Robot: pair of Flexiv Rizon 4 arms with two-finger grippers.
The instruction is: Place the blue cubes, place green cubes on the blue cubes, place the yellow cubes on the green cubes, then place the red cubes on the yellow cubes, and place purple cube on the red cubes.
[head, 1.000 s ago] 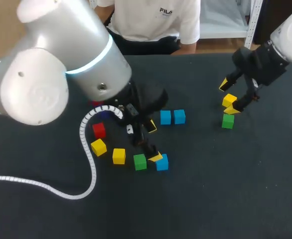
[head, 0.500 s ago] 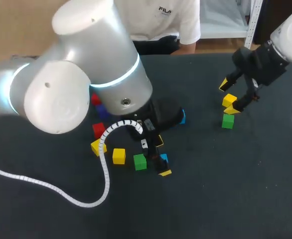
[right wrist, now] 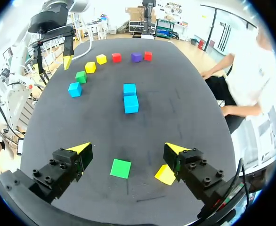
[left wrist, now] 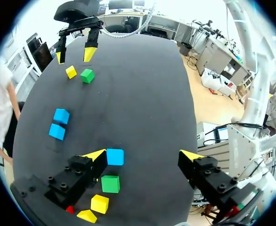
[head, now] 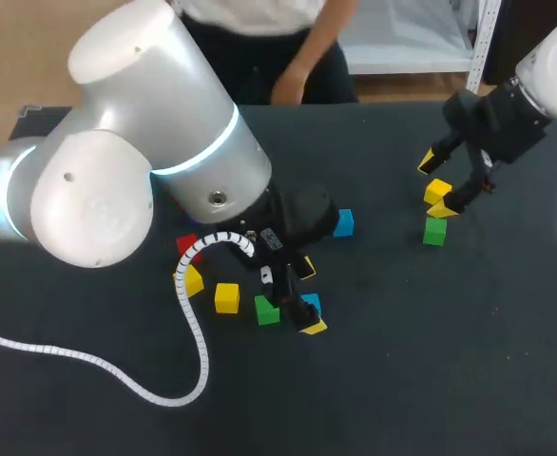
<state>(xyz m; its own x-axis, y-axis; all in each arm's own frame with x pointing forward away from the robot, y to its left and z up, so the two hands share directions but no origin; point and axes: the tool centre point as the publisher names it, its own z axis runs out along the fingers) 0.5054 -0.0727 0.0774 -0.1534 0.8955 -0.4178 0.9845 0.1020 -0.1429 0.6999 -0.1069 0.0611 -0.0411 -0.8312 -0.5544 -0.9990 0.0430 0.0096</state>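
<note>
While no cube is stacked on another yet, the left gripper (left wrist: 142,156) hangs low near the middle of the tabletop, fingers spread wide and holding nothing. The single blue cube (left wrist: 115,157) lies between them, close against 1 finger and well apart from the other; I cannot tell whether it touches. The first green cube (left wrist: 110,183) sits just beside it toward the tabletop's left edge, and the first yellow cube (left wrist: 99,203) lies beyond that. The blue pair (left wrist: 61,116), 2 cubes side by side, lies a little nearer the far edge.

Toward the right edge, the right gripper (right wrist: 127,149) is also spread and empty. The second green cube (right wrist: 120,168) lies below the gap between its fingers, and the second yellow cube (right wrist: 165,174) lies just beside 1 finger.

The likeliest trouble on the left is the off-centre cube. If the fingers close from here, the far one probably sweeps the blue cube sideways or turns it, giving a skewed hold. The finger beside the blue cube stands close to the first green cube and could knock it out of line. On the right, a descent onto the second green cube may clip its yellow neighbour.
</note>
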